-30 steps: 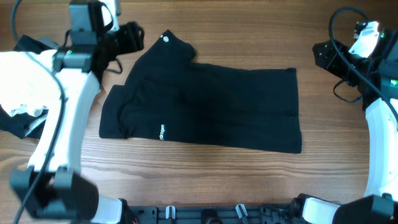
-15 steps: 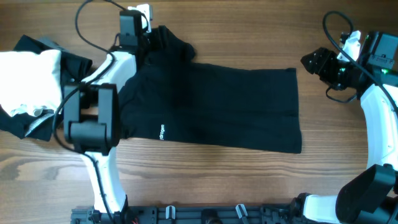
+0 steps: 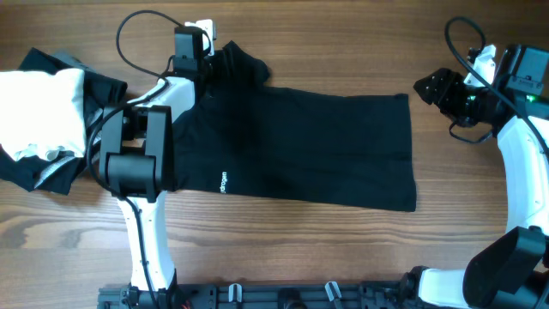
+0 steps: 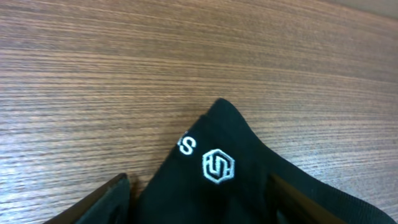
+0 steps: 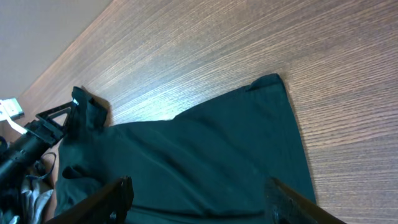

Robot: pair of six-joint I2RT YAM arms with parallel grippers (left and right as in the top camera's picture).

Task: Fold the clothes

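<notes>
A large black garment [image 3: 292, 146] of the clothes lies spread flat across the middle of the table, with white lettering [image 3: 222, 182] near its front left edge. My left gripper [image 3: 225, 62] hangs over its far left corner. In the left wrist view this corner [image 4: 249, 186] carries a white hexagon mark [image 4: 218, 167], and the left gripper [image 4: 199, 179] stands open with the fabric between its jaws. My right gripper [image 3: 426, 86] is open just right of the garment's far right corner. In the right wrist view the right gripper [image 5: 199, 181] hovers above the cloth [image 5: 205, 155].
A heap of white cloth [image 3: 39, 103] and black pieces [image 3: 43, 176] sits at the table's left edge. A black rail [image 3: 283, 296] runs along the front edge. Bare wooden table [image 3: 300, 249] shows in front of the garment.
My left arm has swung right from the heap onto the garment's far left corner, now covering the round mark from above. The right gripper shifted slightly left toward the garment.
</notes>
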